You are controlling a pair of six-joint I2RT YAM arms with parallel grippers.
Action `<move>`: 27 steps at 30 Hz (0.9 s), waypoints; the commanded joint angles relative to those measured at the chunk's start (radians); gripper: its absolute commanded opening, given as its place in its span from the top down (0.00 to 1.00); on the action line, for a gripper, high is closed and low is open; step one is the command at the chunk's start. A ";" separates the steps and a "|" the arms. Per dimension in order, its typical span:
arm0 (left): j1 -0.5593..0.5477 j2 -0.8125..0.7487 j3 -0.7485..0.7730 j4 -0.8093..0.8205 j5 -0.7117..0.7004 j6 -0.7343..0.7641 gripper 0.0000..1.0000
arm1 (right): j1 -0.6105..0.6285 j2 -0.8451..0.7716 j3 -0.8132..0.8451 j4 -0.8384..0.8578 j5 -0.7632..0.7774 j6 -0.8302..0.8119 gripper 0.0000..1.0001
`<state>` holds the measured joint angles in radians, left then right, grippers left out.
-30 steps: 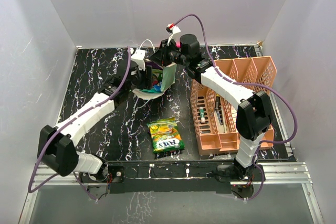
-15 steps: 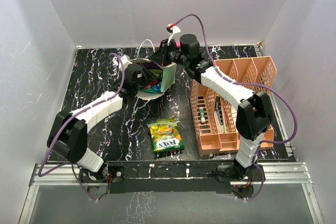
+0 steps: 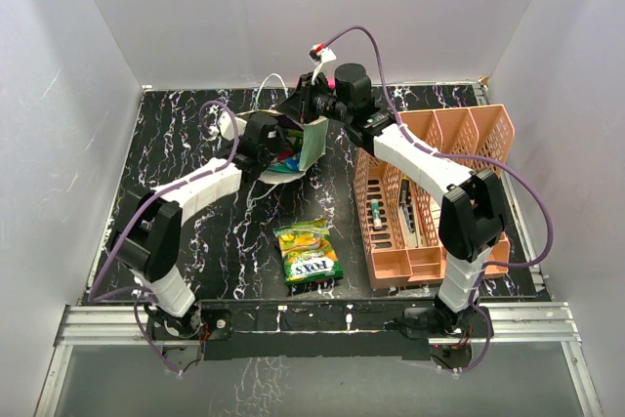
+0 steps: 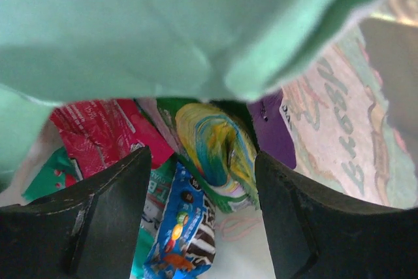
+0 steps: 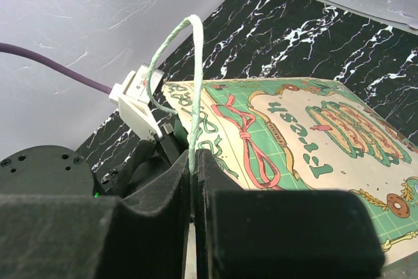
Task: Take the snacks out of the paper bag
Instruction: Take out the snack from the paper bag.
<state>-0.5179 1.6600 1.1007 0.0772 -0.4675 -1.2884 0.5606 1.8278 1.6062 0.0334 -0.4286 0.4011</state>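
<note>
Robotics lab test cell, white panel walls [image 3: 98, 46], black marbled table [image 3: 244, 241], aluminium rail [image 3: 547, 317], bolted robot arms [image 3: 420, 158]

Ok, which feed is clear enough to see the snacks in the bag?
Left wrist: blue packet and red packet fairly sharp, green lining blurred up close. Top external: paper bag interior small, shadowed. Right wrist: crisp, shows only its outside.

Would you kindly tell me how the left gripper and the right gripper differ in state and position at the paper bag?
The left gripper has its jaws open; the right gripper is shut on the cord handle. The left gripper is inside the paper bag, over the snacks; the right gripper is outside it. Both work on the same bag.
</note>
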 commanded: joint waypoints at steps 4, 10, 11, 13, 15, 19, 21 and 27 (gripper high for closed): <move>0.001 0.083 0.153 -0.108 -0.078 -0.137 0.37 | -0.005 -0.048 0.033 0.059 0.009 -0.002 0.93; -0.006 0.144 0.211 -0.172 -0.067 -0.211 0.39 | -0.006 -0.048 0.025 0.058 0.011 -0.002 0.93; -0.008 0.151 0.221 -0.185 -0.076 -0.218 0.40 | -0.005 -0.049 0.025 0.059 0.013 -0.002 0.93; -0.009 0.165 0.235 -0.204 -0.088 -0.225 0.40 | -0.006 -0.049 0.023 0.060 0.014 -0.002 0.93; -0.008 0.175 0.246 -0.207 -0.093 -0.226 0.45 | -0.006 -0.049 0.021 0.060 0.014 -0.003 0.93; -0.007 0.173 0.256 -0.188 -0.102 -0.218 0.67 | -0.006 -0.053 0.013 0.060 0.022 -0.004 0.93; -0.007 0.153 0.236 -0.162 -0.101 -0.213 0.80 | -0.005 -0.056 0.011 0.060 0.028 -0.007 0.93; -0.002 0.057 0.194 -0.122 -0.089 -0.200 1.00 | -0.005 -0.059 0.006 0.063 0.034 -0.009 0.93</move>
<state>-0.5213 1.8343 1.3144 -0.0841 -0.5240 -1.4883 0.5598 1.8275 1.6058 0.0338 -0.4091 0.3962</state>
